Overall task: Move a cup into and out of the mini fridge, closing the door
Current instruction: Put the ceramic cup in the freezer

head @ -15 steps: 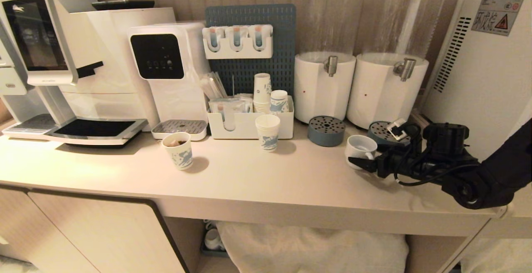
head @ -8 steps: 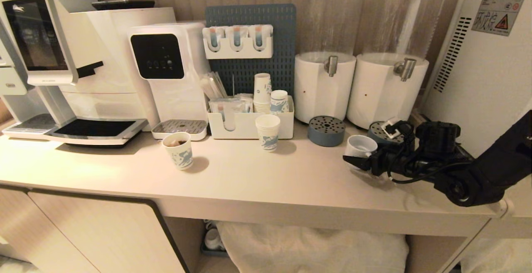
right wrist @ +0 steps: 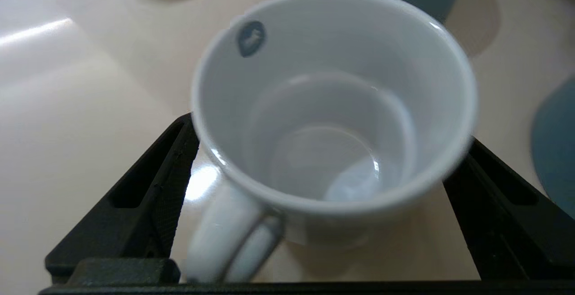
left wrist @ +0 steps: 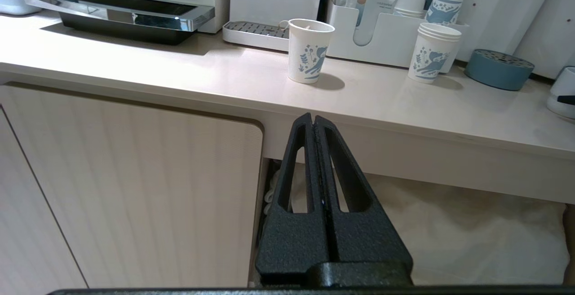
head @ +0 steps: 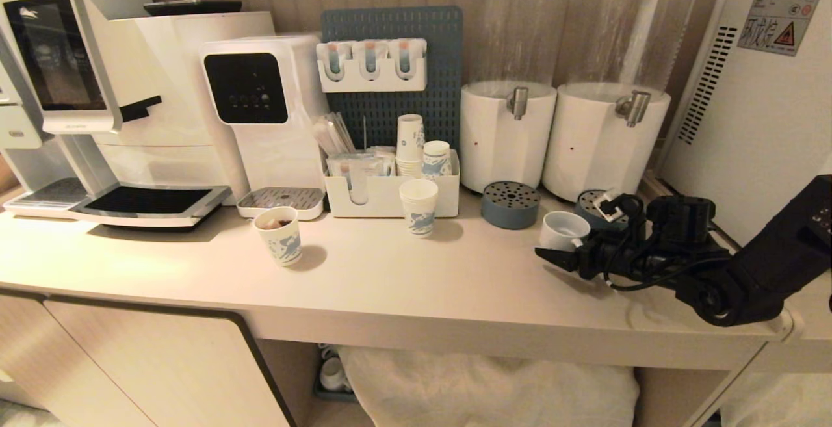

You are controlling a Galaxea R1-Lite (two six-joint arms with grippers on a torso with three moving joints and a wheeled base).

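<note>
The cup (head: pixel 563 228), a squat white mug, stands on the counter in front of the drink dispensers, its handle towards my right wrist. My right gripper (head: pixel 559 246) is open and low over the counter, with one finger on each side of the mug. In the right wrist view the cup (right wrist: pixel 332 120) is empty and sits between the black fingers (right wrist: pixel 152 187), apart from both. The mini fridge (head: pixel 760 115) shows only its vented side with a warning sticker at the far right; its door is out of view. My left gripper (left wrist: pixel 313 119) is shut and parked below the counter's front edge.
Two blue round drip trays (head: pixel 510 204) lie just behind the mug under the white dispensers (head: pixel 507 134). Paper cups (head: pixel 279 235) stand further left, another (head: pixel 418 206) in front of a white organiser box. Coffee machines (head: pixel 130 121) fill the left end. The counter's front edge (head: pixel 455 336) is close.
My right arm has pushed a little further left along the counter, so its fingers reach further past the mug. The mug and the left arm have not moved.
</note>
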